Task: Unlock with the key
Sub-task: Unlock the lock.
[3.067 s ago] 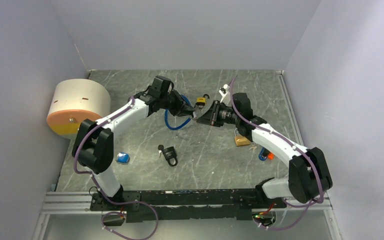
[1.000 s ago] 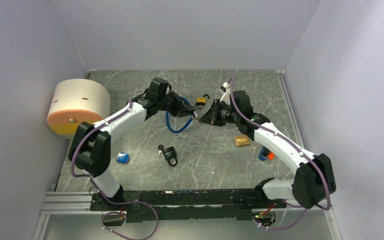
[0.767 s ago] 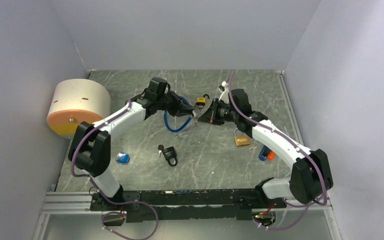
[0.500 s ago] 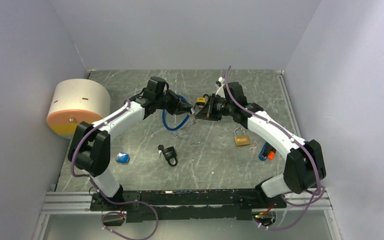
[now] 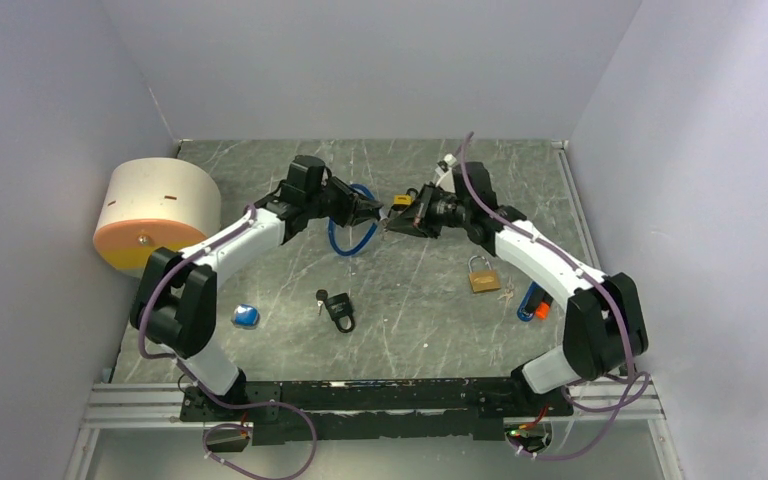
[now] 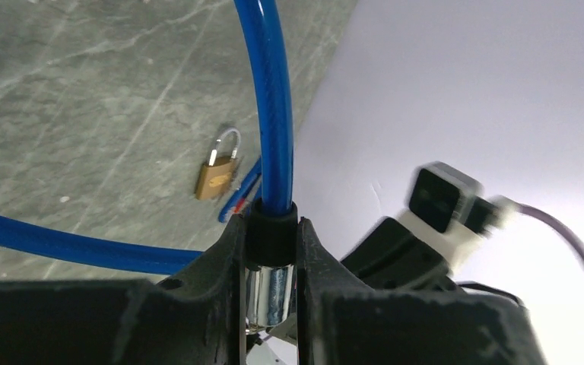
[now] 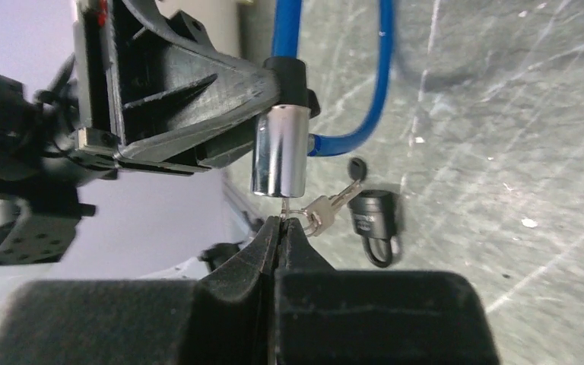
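Note:
A blue cable lock (image 5: 345,243) ends in a chrome cylinder (image 7: 280,152). My left gripper (image 5: 368,211) is shut on the black collar above that cylinder and holds it off the table; in the left wrist view (image 6: 271,228) the cable (image 6: 270,114) runs up out of the fingers. My right gripper (image 5: 393,221) faces it, shut on a key (image 7: 282,205) whose blade meets the cylinder's lower end. In the right wrist view (image 7: 280,225) a spare key (image 7: 327,207) hangs from the ring beside the tips. How deep the blade sits is hidden.
A brass padlock (image 5: 482,278) and a blue-orange clip (image 5: 532,303) lie at the right. A black padlock (image 5: 339,308) with a key lies mid-table and a small blue item (image 5: 246,316) to its left. A cream-orange drum (image 5: 155,210) stands at the left wall. A yellow padlock (image 5: 401,201) lies behind the grippers.
Both grippers have drifted toward the far side, still facing each other. The right arm has swung away from the brass padlock, and the key stays at the cylinder's end.

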`<state>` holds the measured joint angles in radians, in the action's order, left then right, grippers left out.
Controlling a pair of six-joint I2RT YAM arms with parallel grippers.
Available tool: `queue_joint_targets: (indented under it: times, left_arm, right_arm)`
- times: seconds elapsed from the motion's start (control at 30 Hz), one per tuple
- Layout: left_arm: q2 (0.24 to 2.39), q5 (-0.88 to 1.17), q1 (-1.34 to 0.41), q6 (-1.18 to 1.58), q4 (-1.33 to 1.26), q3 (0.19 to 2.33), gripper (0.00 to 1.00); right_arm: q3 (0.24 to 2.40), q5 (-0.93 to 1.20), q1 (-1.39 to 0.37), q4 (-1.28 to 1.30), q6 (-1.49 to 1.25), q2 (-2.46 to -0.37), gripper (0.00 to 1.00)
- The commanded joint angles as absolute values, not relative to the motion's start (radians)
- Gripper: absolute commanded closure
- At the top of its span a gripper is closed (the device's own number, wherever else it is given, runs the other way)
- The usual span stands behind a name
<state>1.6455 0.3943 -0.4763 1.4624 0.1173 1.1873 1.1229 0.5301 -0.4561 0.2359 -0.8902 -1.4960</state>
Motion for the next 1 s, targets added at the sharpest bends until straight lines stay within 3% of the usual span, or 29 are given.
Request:
queue_joint_targets:
  times: [0.0, 0.33, 0.7, 0.73, 0.83, 0.97]
  left_arm:
    - [1.542, 0.614, -0.508, 1.554, -0.099, 1.155, 0.98]
    - [1.498, 0.599, -0.487, 1.685, -0.347, 1.073, 0.98]
    - [1.510, 0.552, -0.487, 1.751, -0.480, 1.035, 0.98]
    - [1.512, 0.549, -0.487, 1.753, -0.481, 1.035, 0.98]
    - [1.515, 0.545, -0.486, 1.760, -0.484, 1.036, 0.98]
    - [1.528, 0.560, -0.481, 1.741, -0.405, 1.074, 0.98]
  right_arm:
    - [0.956, 0.688, -0.380, -0.352, -1.256, -1.416, 1.00]
    - [0.768, 0.712, -0.355, -1.062, -1.951, -1.440, 1.00]
    - [0.691, 0.654, -0.356, -1.279, -2.185, -1.477, 1.00]
    - [0.692, 0.664, -0.356, -1.274, -2.167, -1.477, 0.98]
    - [0.718, 0.740, -0.341, -1.185, -2.004, -1.466, 0.67]
    - [0.702, 0.790, -0.247, -1.049, -1.691, -1.412, 0.53]
